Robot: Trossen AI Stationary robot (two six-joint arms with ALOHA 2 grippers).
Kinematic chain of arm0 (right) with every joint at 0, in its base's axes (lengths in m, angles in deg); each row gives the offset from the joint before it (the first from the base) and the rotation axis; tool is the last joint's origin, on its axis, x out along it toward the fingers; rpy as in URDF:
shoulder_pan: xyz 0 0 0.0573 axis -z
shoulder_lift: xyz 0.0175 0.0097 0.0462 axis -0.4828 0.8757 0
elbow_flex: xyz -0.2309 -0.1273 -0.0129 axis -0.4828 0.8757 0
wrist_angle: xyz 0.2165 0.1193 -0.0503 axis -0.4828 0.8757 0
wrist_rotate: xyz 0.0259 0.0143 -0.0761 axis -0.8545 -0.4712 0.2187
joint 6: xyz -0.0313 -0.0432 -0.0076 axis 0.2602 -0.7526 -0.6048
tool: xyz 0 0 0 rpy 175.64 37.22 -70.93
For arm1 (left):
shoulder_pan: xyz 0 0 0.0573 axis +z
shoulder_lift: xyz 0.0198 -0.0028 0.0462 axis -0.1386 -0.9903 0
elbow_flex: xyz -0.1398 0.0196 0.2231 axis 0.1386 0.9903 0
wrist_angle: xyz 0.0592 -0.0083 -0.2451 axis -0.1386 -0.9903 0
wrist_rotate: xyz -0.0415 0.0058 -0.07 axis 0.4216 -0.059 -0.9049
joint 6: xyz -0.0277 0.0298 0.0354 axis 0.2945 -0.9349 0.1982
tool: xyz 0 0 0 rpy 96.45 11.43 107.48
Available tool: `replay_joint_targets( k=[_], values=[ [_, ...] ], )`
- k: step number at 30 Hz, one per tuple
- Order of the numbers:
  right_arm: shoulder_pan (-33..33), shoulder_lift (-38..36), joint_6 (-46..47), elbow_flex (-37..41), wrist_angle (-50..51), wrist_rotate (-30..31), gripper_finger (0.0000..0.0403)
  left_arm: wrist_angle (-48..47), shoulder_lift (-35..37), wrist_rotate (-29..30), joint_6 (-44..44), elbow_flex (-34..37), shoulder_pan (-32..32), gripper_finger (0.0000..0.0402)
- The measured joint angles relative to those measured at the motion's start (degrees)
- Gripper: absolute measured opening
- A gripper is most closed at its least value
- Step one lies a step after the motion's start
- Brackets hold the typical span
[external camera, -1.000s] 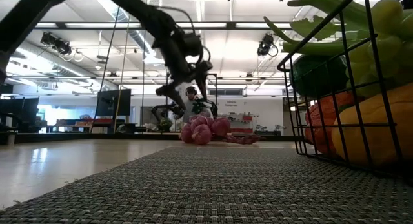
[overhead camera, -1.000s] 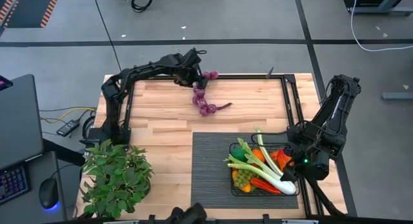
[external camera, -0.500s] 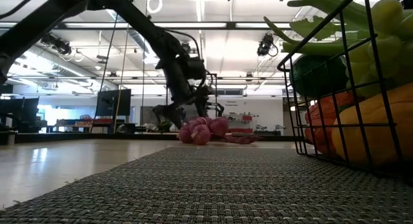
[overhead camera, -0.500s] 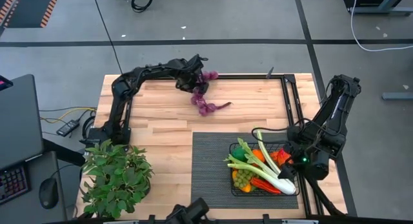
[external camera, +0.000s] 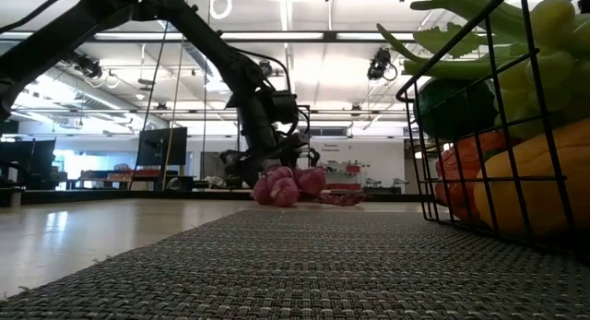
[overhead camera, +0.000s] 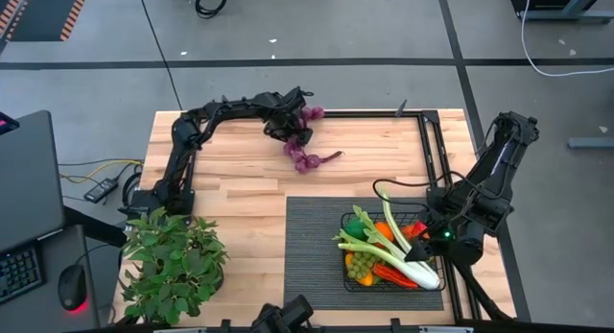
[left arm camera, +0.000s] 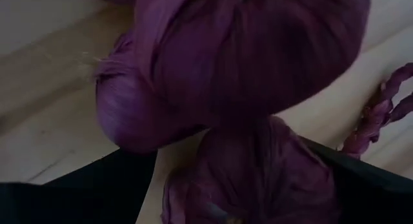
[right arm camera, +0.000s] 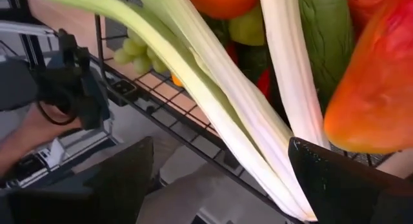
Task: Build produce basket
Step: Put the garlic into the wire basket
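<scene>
Only left wrist view shows fingers (left arm camera: 97, 192) straddling purple bulbs (left arm camera: 245, 75).

Left gripper (overhead camera: 297, 130) over purple bulbs (overhead camera: 305, 156); filled basket (overhead camera: 357, 276) on mat (overhead camera: 312, 247).

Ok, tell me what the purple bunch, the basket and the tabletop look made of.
Purple bunch: seemingly wrapped fabric or fibre, matte, with fine wrinkles and a twisted cord stem.
Basket: thin black wire grid, probably coated metal.
Tabletop: light wood in joined strips, smooth-looking.
</scene>
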Motion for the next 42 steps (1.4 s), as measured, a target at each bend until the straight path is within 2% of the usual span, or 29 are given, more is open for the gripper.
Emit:
replay_joint_targets(
  k=[4, 9, 17, 24, 28, 32, 36, 42],
  values=[
    [1.8, 0.0, 0.7, 0.0, 0.0, 0.5, 0.0361, 0.3, 0.0, 0.0, -1.4, 0.0, 0.3, 0.0356],
    [3.5, 0.0, 0.5, 0.0, -0.5, 4.3, 0.0361, -0.4, 0.0, 0.0, -4.2, 0.0, -0.3, 0.0335],
    [4.2, 0.0, -2.1, 0.0, -0.6, 5.6, 0.0361, -3.5, 0.1, 0.4, -5.6, 0.0, -2.2, 0.025],
    [3.0, 0.0, -6.5, 0.0, -3.1, 4.0, 0.0361, -3.5, 2.6, -3.1, -2.4, 0.0, -2.8, 0.0184],
    [2.4, 0.0, -8.6, 0.0, -3.5, 3.0, 0.0361, -3.3, 6.2, -3.2, -1.5, 0.0, -3.7, 0.0181],
    [2.3, -0.2, -10.8, 0.0, -3.8, 3.0, 0.0361, -3.3, 10.3, -4.6, -0.4, 0.0, -4.9, 0.0199],
    [2.3, -1.8, -12.8, 0.0, -4.1, 5.5, 0.0361, -3.7, 14.7, -4.8, 1.2, 0.0, -7.7, 0.021],
    [2.3, -5.4, -17.4, 0.0, -5.0, 9.0, 0.0361, -1.2, 20.7, -4.9, 10.6, 0.0, -14.4, 0.0203]
  ],
)
